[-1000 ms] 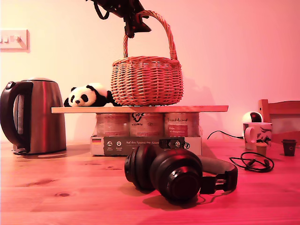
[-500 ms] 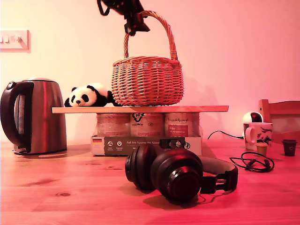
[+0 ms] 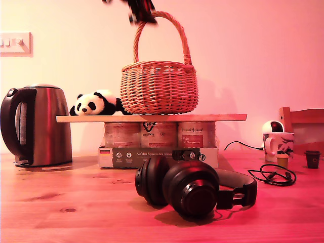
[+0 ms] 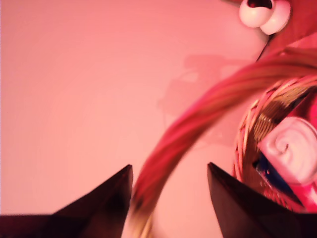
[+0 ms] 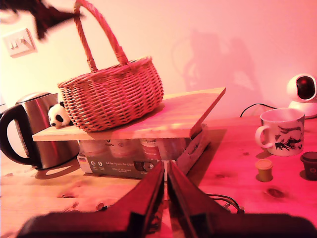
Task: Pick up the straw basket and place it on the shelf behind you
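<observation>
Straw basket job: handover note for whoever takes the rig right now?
My first gripper: open, jaws on either side of the straw basket handle near its top; blurred in the exterior view.
My second gripper: shut, holding nothing, low over the table, facing the shelf.
Basket sits upright on the shelf, beside the toy panda.
Done: basket placed.
Left: probably just clear the first gripper off the handle without snagging it.
</observation>
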